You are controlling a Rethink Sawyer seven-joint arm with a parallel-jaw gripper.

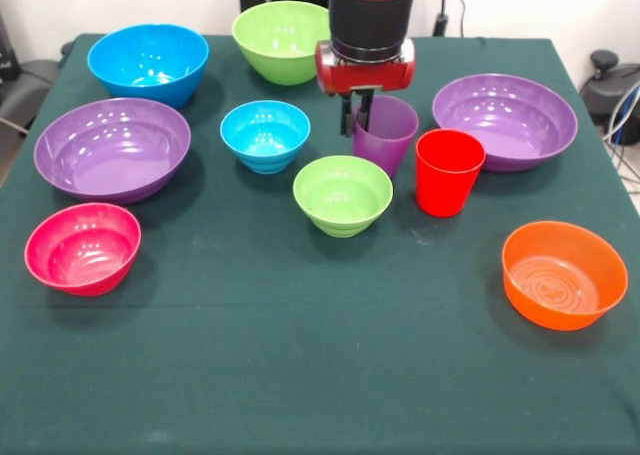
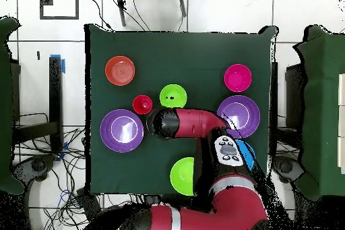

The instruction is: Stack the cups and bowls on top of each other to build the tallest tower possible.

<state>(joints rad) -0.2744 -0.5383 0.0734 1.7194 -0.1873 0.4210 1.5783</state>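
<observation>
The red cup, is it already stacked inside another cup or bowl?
No. In the front view the red cup stands upright on its own on the green cloth, beside the purple cup, nested in nothing.

From above I see the table, covered in dark green cloth, standing on a pale tiled floor. Cables trail across the tiles at lower left. In the front view a white wall fills the upper right.

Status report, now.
Gripper at purple cup rim, fingers astride its wall, grip unconfirmed. Nothing stacked. Red cup and small green bowl close by.
</observation>
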